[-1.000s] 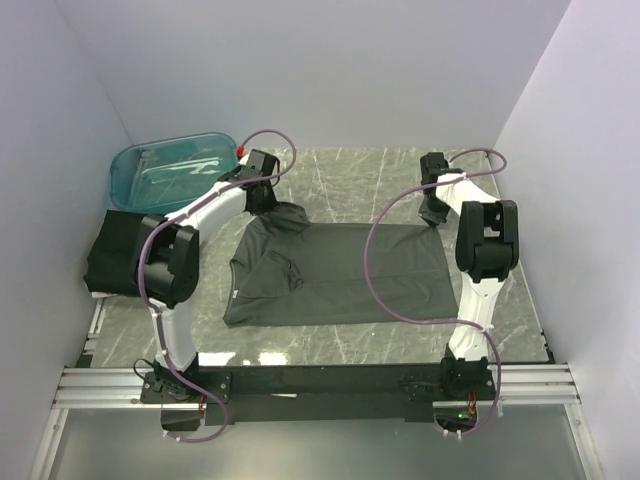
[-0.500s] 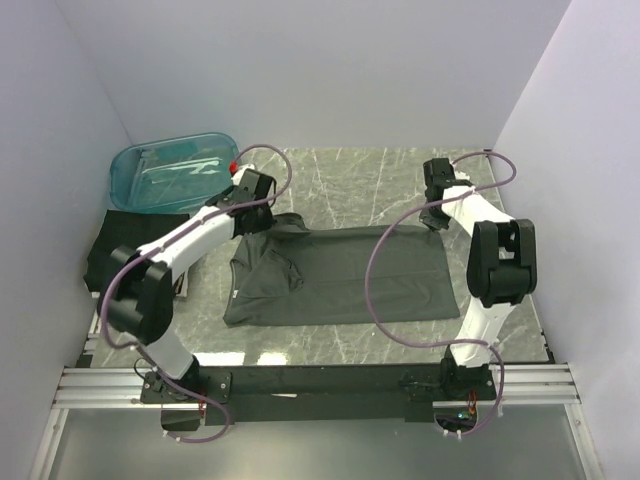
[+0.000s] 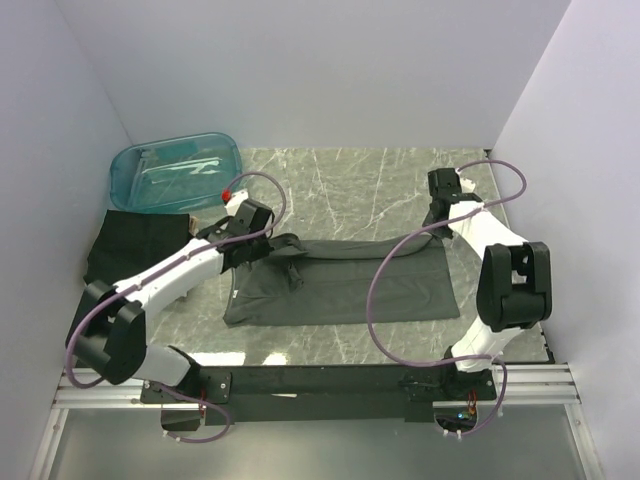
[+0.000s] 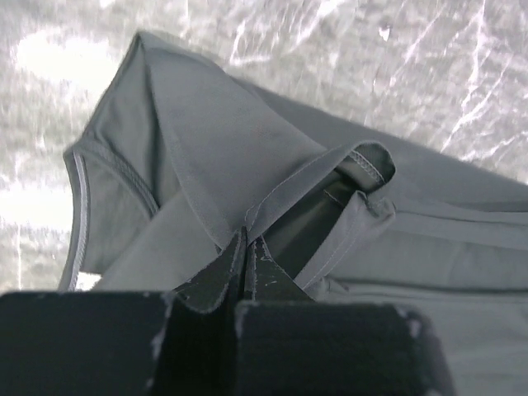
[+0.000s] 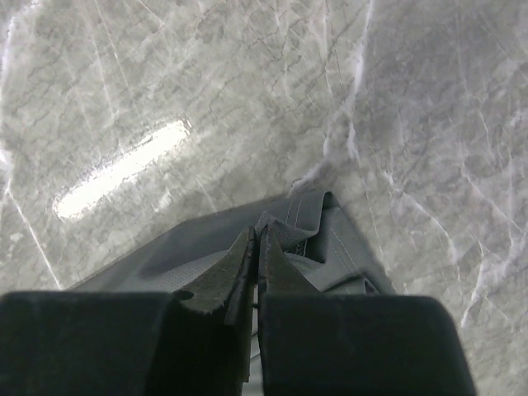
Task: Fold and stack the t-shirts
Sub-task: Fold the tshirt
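A dark grey t-shirt [image 3: 340,285] lies spread on the marble table, its far edge lifted and drawn toward the near side. My left gripper [image 3: 262,243] is shut on the shirt's far left corner; in the left wrist view the fabric [image 4: 214,157] is pinched between my closed fingers [image 4: 246,247]. My right gripper [image 3: 437,222] is shut on the far right corner; the right wrist view shows the hem [image 5: 309,216] bunched at my fingertips [image 5: 256,243]. A folded dark t-shirt [image 3: 125,245] lies at the left edge.
A translucent teal tub [image 3: 175,172] stands at the back left. Walls close in on three sides. Bare marble table [image 3: 350,180] lies behind the shirt, with a narrower strip [image 3: 340,345] in front of it.
Both grippers have pulled the shirt's far edge toward the near side, folding it over. The left arm has swung down and lower, uncovering the folded shirt at the left.
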`<state>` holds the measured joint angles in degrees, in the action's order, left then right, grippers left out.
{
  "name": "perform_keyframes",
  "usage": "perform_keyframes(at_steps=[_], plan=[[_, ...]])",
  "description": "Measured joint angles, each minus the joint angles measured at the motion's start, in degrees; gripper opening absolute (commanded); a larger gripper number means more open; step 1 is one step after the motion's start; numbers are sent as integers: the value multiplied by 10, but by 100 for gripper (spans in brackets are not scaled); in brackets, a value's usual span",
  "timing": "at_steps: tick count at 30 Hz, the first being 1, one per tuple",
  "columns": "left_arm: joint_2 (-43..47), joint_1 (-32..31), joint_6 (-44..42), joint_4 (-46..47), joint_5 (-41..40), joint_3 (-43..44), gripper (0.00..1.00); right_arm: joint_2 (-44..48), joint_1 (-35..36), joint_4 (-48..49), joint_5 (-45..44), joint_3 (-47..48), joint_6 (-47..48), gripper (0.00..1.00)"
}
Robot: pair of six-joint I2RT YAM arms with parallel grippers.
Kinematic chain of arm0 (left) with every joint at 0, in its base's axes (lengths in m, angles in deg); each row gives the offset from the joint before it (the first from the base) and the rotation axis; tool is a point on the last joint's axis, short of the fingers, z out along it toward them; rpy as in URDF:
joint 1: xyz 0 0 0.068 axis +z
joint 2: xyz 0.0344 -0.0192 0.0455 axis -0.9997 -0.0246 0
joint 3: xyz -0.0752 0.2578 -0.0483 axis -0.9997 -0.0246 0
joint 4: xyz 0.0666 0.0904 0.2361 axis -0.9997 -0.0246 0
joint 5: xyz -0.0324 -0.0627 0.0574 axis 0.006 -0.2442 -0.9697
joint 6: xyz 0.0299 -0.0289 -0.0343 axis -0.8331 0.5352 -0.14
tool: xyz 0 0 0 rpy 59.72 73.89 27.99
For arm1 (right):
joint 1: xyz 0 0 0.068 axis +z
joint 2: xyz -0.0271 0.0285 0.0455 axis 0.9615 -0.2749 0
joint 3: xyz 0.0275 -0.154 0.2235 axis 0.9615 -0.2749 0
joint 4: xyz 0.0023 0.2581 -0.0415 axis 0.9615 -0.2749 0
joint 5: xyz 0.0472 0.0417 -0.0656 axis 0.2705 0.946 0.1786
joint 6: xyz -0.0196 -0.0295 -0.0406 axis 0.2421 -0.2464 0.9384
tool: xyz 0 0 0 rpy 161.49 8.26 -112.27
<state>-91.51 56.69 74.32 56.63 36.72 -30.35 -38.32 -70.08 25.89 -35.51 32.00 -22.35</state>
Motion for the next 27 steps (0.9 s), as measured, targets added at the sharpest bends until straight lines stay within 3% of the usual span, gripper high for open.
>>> perform_keyframes(at_steps=[13,18,20,21,23,24,27], plan=[[50,-35,50,3,-25,-76,1,35,0,14,0,-37,0,0],[53,-45,51,12,-16,-114,6,50,0,22,-2,-74,-3,9],[53,-50,51,13,-12,-126,20,60,0,23,-5,-95,-9,14],[53,-52,55,10,-9,-132,30,67,0,24,-8,-107,-12,28],[57,-56,59,0,-8,-145,46,85,0,23,-14,-133,-20,43],[63,-57,63,-10,-6,-150,65,98,0,20,-18,-148,-25,60],[103,-66,73,-47,-1,-165,91,151,0,6,-32,-191,-38,70]])
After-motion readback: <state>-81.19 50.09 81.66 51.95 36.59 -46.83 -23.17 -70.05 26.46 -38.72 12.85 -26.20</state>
